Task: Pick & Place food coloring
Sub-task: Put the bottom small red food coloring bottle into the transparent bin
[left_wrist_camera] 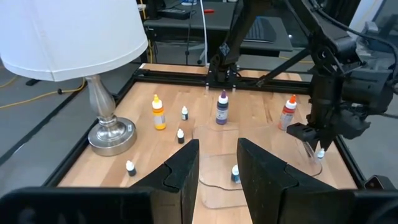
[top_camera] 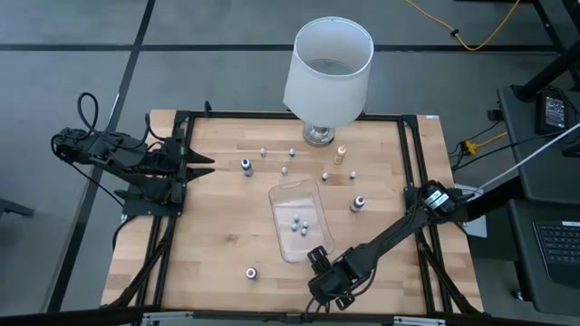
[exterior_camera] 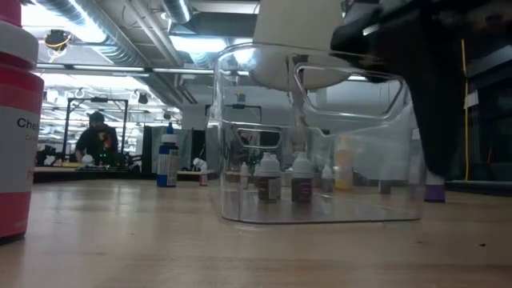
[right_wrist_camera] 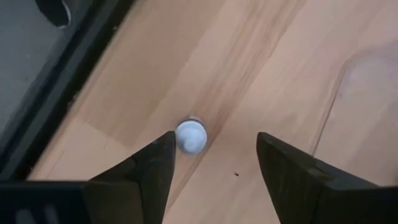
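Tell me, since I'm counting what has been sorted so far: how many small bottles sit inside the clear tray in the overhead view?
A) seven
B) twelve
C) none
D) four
D: the high view shows four small white-capped bottles clustered inside the clear tray, while the other bottles stand scattered on the table outside it.

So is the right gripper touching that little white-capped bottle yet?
Apart. In the right wrist view the open right gripper hangs over the white-capped bottle, bare wood showing between the cap and the farther finger; the nearer finger overlaps only its edge from above.
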Available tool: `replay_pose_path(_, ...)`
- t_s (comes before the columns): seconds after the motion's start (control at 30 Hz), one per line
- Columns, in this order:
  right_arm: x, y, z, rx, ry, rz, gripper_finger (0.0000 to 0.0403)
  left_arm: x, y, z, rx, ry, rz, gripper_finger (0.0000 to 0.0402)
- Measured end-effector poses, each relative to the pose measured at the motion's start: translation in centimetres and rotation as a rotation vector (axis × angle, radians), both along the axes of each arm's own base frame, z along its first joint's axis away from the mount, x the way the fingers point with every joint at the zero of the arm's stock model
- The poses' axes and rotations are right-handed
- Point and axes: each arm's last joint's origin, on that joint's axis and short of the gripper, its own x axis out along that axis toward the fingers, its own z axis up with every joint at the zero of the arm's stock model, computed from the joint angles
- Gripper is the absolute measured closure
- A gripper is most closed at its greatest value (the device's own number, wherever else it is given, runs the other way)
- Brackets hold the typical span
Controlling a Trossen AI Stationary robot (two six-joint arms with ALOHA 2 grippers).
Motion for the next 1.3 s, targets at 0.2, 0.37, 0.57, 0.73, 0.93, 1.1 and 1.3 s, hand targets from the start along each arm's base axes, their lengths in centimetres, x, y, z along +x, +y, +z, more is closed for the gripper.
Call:
replay_pose_path(0.2,0.06,0.05,-0.01,0.028,0.01,-0.022,0.0178,0.01,0.0,0.0,0.0,0.0,0.001,0.0297)
replay_pose_path(0.37,0.05,0.06,-0.01,0.027,0.009,-0.023,0.0178,0.0,0.0,0.0,0.0,0.0,0.001,0.0297)
replay_pose_path(0.57,0.04,0.07,-0.01,0.031,0.013,-0.039,0.0206,0.01,0.0,0.0,-0.019,-0.003,0.007,0.0297)
replay_pose_path(0.73,0.09,0.13,0.14,0.045,0.019,-0.045,0.0247,0.01,0.0,0.0,-0.033,-0.005,0.012,0.0297)
replay_pose_path(0.93,0.03,0.27,0.21,0.063,0.032,-0.039,0.0279,0.01,0.0,0.0,-0.033,-0.005,0.012,0.0297)
replay_pose_path(1.1,-0.01,0.32,0.21,0.064,0.032,-0.04,0.03,0.01,0.0,0.0,-0.033,-0.005,0.012,0.0297)
replay_pose_path(1.3,-0.01,0.32,0.21,0.064,0.032,-0.039,0.0324,0.01,0.0,0.0,-0.033,-0.005,0.012,0.0297)
